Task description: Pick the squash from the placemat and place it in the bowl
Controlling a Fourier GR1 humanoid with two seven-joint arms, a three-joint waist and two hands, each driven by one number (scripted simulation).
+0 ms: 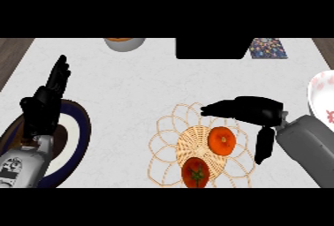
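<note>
Hovering above the woven wicker placemat (195,143), the right hand (251,110) holds nothing; its fingers reach left, relaxed, and its thumb (264,145) hangs down just beside the round orange squash (222,140). That squash sits on the mat's dense centre, with a red tomato-like fruit (195,172) just below it. A white bowl with red pattern (321,103) lies at the right edge, close behind the right forearm. At the left edge the left hand (46,103) rests, fingers straight, over a dark-rimmed plate (78,132). Judged by its look, the squash is stiff, smooth and likely to roll; opposing contact across its widest part seems safest.
</note>
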